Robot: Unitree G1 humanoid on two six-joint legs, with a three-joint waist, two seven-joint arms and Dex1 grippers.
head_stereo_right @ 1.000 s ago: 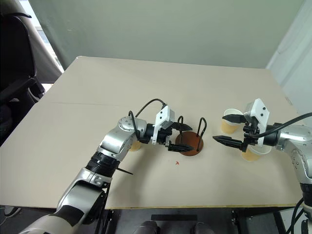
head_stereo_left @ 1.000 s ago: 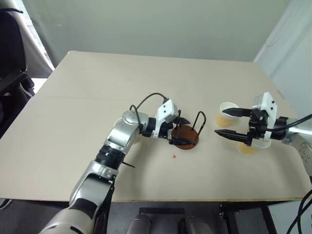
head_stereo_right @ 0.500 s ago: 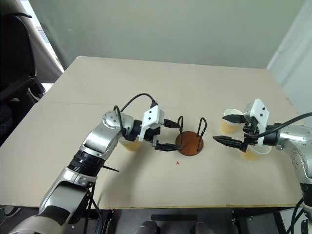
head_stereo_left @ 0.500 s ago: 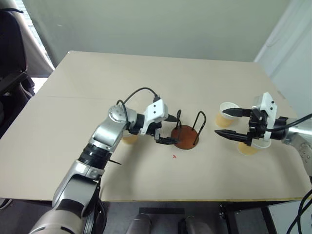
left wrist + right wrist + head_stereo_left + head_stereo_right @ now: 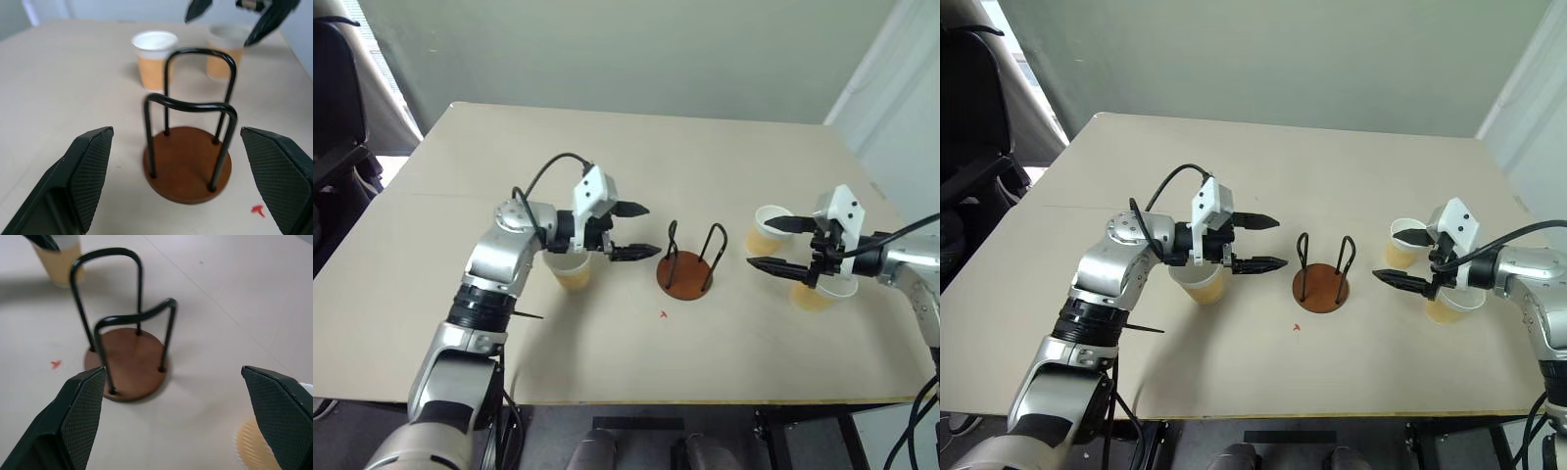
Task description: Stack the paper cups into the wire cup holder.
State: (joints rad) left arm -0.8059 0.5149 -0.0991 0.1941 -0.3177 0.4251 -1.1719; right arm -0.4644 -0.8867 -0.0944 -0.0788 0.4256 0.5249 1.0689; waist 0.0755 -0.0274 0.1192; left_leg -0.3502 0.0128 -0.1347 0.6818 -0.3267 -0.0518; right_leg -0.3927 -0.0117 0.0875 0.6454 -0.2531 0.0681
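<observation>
From the head camera we see the wire cup holder [image 5: 685, 273] standing empty near the middle of the table [image 5: 607, 157], two black loops upright on its brown disc. At its nine o'clock our left gripper [image 5: 633, 231] hovers with jaws spread wide, holding nothing, just above one paper cup [image 5: 570, 270]. At the holder's three o'clock our right gripper [image 5: 773, 245] is likewise spread and empty, between a second cup [image 5: 767, 229] and a third cup [image 5: 817, 293] under its wrist.

In the left wrist view the holder [image 5: 188, 164] stands between our parted fingers [image 5: 85, 171], with two cups [image 5: 154, 58] beyond it and a small red mark [image 5: 257, 210] on the table.

In the right wrist view the holder [image 5: 128, 357] sits ahead of the parted fingers [image 5: 80, 406], one cup [image 5: 57, 262] behind it
</observation>
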